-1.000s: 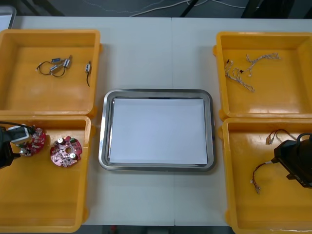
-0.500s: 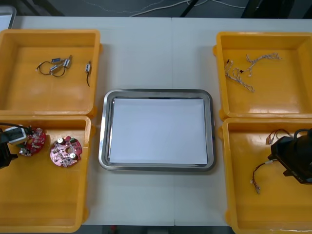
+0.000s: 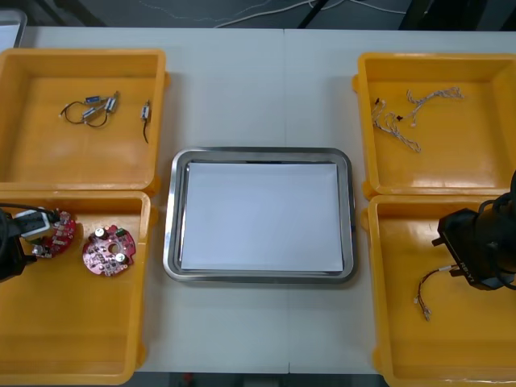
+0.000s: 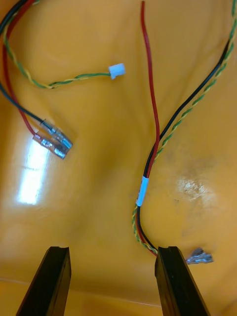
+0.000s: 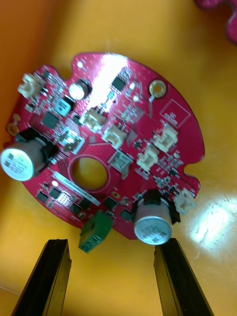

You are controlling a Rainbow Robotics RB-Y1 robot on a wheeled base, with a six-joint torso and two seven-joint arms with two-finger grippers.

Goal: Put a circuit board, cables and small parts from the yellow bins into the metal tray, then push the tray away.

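Bins [image 3: 81, 161] four, circuit boards [image 3: 109, 251] two, tray [image 3: 170, 218] one

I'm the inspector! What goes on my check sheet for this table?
Surface: light table, four yellow bins.
Job's things: metal tray white inside, nothing in it; two round red circuit boards, left near bin; small metal parts, left far bin.
Clutter: nothing seen.
Grippers: left gripper open over one board; right gripper open over right near bin.
Cables: red and yellow cable by right gripper; twisted white cables, right far bin.
Surroundings: dark floor beyond table.
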